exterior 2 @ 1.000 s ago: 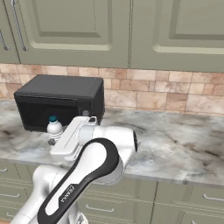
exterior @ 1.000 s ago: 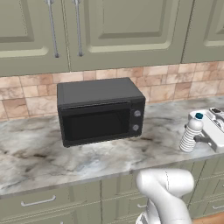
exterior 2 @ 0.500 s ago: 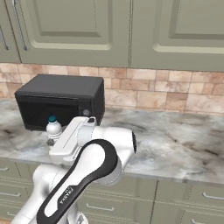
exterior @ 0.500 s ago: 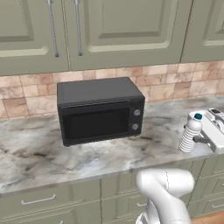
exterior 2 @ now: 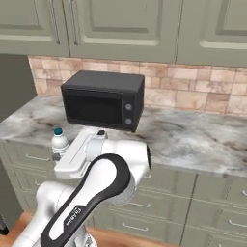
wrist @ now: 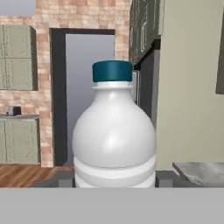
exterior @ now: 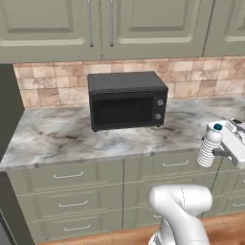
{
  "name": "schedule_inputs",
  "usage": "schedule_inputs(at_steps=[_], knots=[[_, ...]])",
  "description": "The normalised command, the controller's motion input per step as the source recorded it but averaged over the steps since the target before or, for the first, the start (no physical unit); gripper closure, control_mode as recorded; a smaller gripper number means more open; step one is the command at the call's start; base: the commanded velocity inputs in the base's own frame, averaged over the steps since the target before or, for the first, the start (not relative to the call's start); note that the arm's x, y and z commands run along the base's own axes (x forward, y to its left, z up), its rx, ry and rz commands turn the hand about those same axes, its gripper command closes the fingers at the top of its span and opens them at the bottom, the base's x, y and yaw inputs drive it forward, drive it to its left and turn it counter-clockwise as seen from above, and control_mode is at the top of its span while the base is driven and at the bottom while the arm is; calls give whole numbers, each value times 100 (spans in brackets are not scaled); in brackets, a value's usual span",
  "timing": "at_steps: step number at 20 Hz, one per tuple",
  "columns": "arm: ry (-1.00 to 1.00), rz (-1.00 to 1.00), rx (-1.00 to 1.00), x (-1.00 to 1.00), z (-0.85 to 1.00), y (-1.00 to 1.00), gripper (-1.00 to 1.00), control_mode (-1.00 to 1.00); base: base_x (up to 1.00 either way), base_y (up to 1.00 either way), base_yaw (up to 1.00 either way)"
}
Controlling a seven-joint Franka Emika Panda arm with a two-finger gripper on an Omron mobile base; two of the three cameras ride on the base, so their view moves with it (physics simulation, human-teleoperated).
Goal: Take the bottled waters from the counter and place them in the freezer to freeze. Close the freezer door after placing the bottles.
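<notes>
Ribbed whitish water bottle [exterior: 209, 149], seemingly clamped low on its body by the jaws; light, smooth, probably slippery.

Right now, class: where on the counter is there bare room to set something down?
The counter is bare left of the microwave, along the front edge before it, and right of it toward the tiled wall. It is crowded only at the microwave itself.
</notes>
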Motion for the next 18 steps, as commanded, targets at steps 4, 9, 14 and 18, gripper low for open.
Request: schedule_inputs(at_steps=[4,9,14,18], knots=[[0,0,0,0,0,0,100,100,-83,79,39],[0,0,0,0,0,0,100,100,-61,99,16],[0,0,0,0,0,0,100,100,-2,100,1],[0,0,0,0,0,0,100,100,33,98,0]])
